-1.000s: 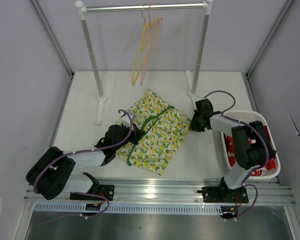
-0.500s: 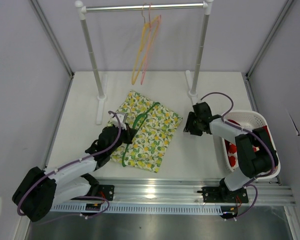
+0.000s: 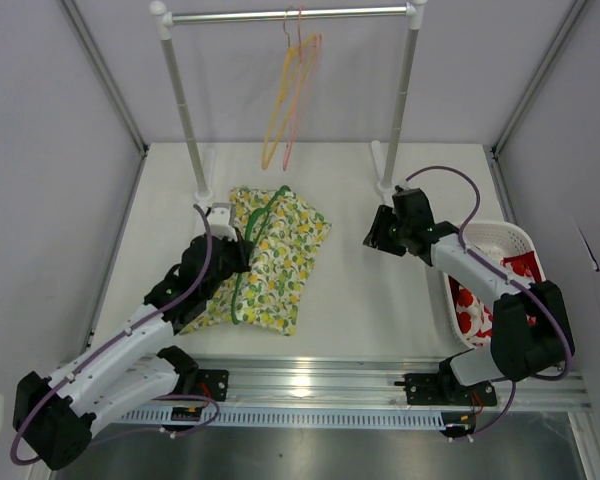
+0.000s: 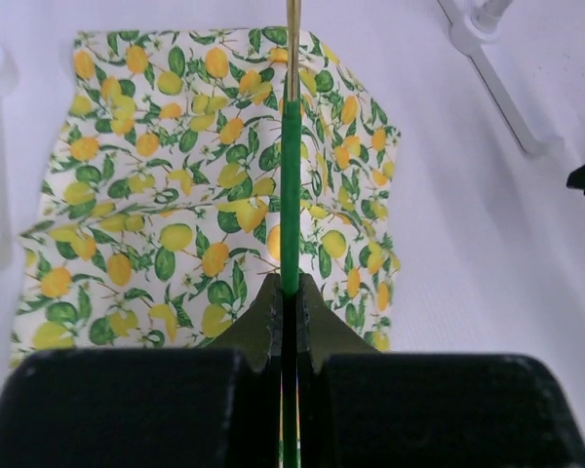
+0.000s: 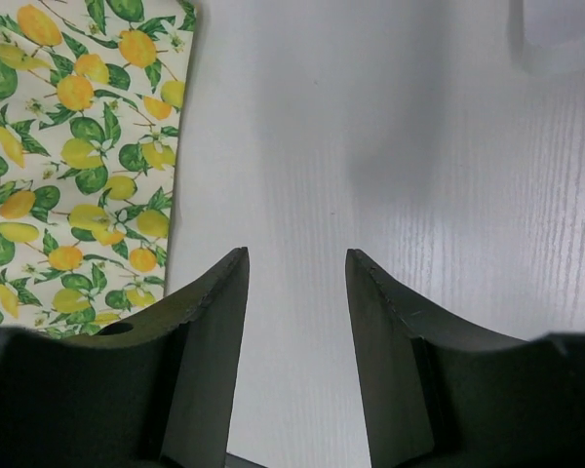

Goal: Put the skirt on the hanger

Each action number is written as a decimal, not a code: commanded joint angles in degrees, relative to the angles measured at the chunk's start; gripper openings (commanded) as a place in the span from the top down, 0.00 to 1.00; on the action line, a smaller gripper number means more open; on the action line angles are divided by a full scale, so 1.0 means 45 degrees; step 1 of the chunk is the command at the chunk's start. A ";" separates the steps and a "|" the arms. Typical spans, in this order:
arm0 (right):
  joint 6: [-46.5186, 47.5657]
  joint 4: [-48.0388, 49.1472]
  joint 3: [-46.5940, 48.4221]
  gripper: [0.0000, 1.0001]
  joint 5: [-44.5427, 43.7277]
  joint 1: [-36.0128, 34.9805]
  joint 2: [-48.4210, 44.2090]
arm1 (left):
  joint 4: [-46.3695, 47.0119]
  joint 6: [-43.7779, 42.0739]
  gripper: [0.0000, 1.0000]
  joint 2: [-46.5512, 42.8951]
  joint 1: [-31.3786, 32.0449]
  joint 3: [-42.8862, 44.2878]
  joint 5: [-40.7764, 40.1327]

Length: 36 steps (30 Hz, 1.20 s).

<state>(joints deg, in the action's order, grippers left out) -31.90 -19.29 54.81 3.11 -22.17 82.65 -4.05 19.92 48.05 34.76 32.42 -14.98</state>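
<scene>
1. We are finding the skirt (image 3: 290, 240), a lemon-print cloth, being lifted off the worktop (image 3: 380, 320), left of centre and just in front of the left foot of the rack (image 3: 185, 110).
2. The green hanger (image 4: 290, 175) is being held up lengthwise with the skirt on it, from its near edge to its far edge, with the hook pointing toward the rack.
3. Our left tool (image 4: 290, 285) is reaching in from the left side of the skirt and is gripping the hanger. In the left wrist view its fingers (image 4: 258, 317) are pressing narrow on the green bar, which is running straight away from them over the print.
4. The hanger is carrying the cloth up with it.
5. Our right tool (image 5: 297, 255) is hovering over bare worktop, well apart from the skirt on its right. In the right wrist view its fingers (image 5: 214, 312) are standing wide with nothing between them, and the skirt's edge is showing at the left.
6. Two spare hangers (image 3: 292, 95), yellow and pink, are hanging from the rack's rail.
7. A white basket (image 3: 520, 232) is sitting at the right edge of the worktop beside the right arm, and it is holding red things.
</scene>
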 commanded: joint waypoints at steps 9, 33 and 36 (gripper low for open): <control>0.0428 -0.0694 0.1628 0.50 0.0616 0.0005 -0.1120 | -0.4957 -0.1886 1.00 0.1194 0.0009 0.6576 -0.2509; 0.1170 -0.1260 0.2957 0.50 0.1007 0.0298 -0.1668 | -0.1894 -0.5051 1.00 0.4788 -0.3720 1.1679 0.0360; 0.1268 -0.1202 0.3093 0.50 0.1065 0.0299 -0.1707 | -0.1445 -0.5247 1.00 0.5354 -0.3915 1.2303 0.0361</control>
<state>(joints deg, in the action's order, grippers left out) -28.10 -25.12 65.47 6.94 -21.08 76.99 -20.97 -0.75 70.96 18.37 82.02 -16.21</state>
